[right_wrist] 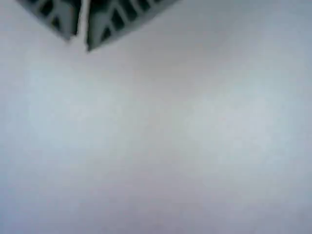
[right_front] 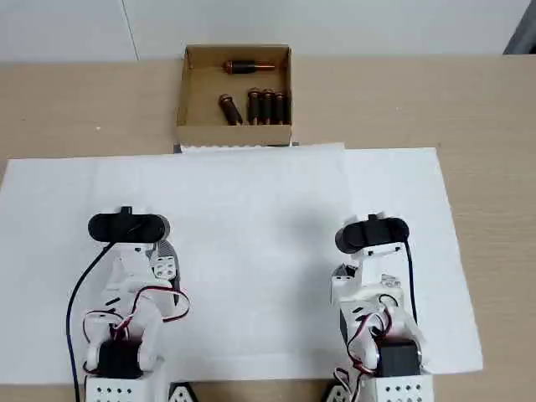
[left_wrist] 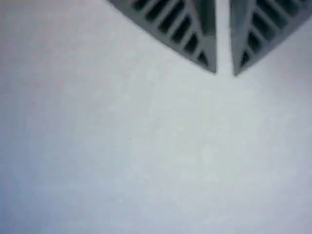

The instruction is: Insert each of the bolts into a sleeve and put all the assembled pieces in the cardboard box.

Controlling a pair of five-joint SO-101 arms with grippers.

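High view, assembled pieces point(right_front: 266, 106) in cardboard box point(right_front: 234, 134), wrist views, both jaws nearly closed over white paper point(left_wrist: 146, 146)

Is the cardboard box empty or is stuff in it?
Not empty: the cardboard box holds several dark assembled pieces lying on its floor.

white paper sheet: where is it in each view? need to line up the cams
High view: the white paper lies on the table, its far edge at the cardboard box.
Left wrist view: the white paper lies behind the left hand.
Right wrist view: the white paper lies behind the right hand.
Shared landmark: the white paper itself.
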